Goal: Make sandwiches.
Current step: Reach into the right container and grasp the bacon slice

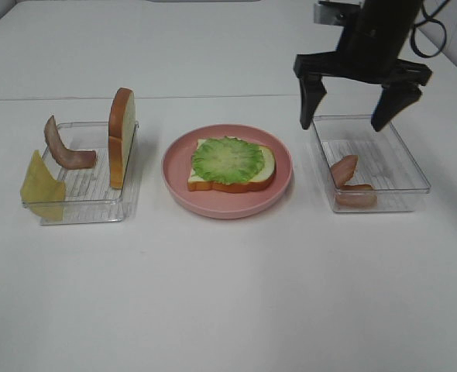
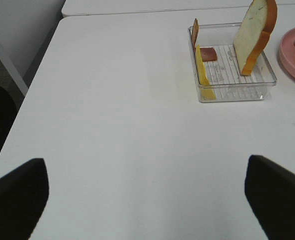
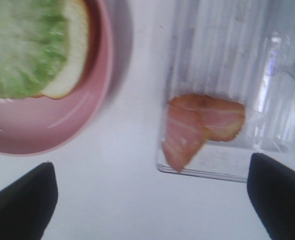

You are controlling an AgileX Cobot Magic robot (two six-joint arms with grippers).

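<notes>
Sandwich (image 1: 231,164): part-built, one bread slice under lettuce, lay on the pink plate (image 1: 174,177). Right gripper (image 1: 345,124): jaws wide, empty, poised above the right tray (image 1: 391,167) holding two bacon strips (image 1: 352,184). Left gripper (image 2: 147,200): jaws wide, empty, well apart from the left tray (image 2: 232,95) with cheese slice (image 2: 204,75) and upright bread slice (image 2: 252,37). Step judged: fetching bacon. Next move called for descent onto one strip, then closing.

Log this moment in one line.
plate: bread slice topped with lettuce | right gripper: open over right tray, bacon inside | left gripper: open, empty | left tray: upright bread, bacon strip, cheese
</notes>
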